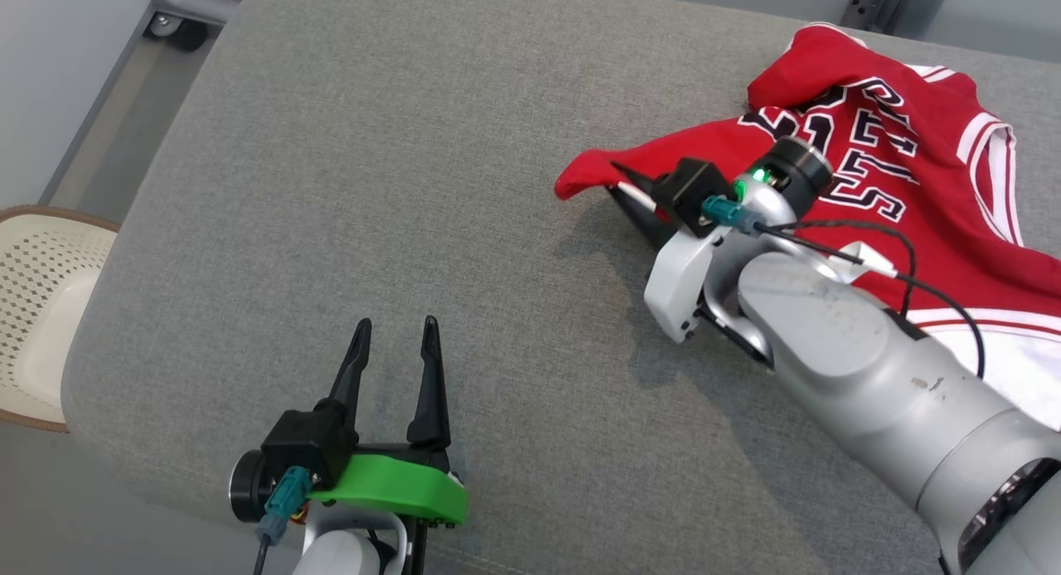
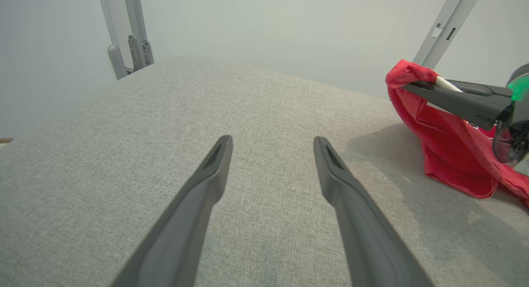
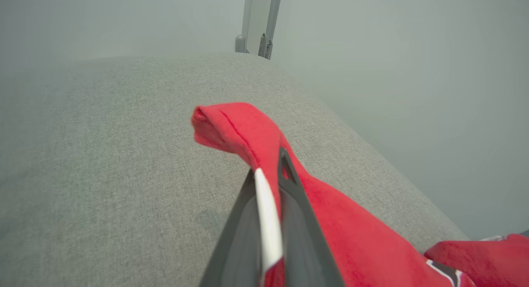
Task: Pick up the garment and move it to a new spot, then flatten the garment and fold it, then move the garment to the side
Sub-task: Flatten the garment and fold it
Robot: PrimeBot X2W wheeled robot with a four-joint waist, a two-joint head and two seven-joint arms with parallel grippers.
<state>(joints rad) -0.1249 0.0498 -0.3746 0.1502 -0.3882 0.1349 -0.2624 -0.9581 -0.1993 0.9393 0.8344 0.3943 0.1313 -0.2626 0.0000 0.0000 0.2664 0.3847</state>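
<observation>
Grey woven-fabric padded surface (image 1: 373, 186) with rounded corners takes most of the head view; plain weave, arm shadow across its right half; pale blank wall (image 2: 264, 26) stands behind it in both wrist views; grey floor (image 1: 33, 509) shows past the left edge.

Red garment (image 1: 953, 252), a jersey with white trim and dark-and-white lettering, lies crumpled on the far right part of the surface and runs off the right edge of the head view; one red corner is drawn toward the centre and raised off the fabric.

Cream perforated basket (image 1: 41, 310) with a brown rim sits left of the surface, lower down.

Right gripper (image 1: 620, 177) is closed tight on that raised corner, white hem strip pinched between the fingers; cloth tip flops past the fingertips in the right wrist view.

Left gripper (image 1: 396, 325) sits by the near edge, fingers spread wide, nothing in them, over bare fabric, well apart from the garment.

Grey metal frame posts (image 2: 128, 34) rise at the far corners; black caster (image 1: 178, 32) at top left.
</observation>
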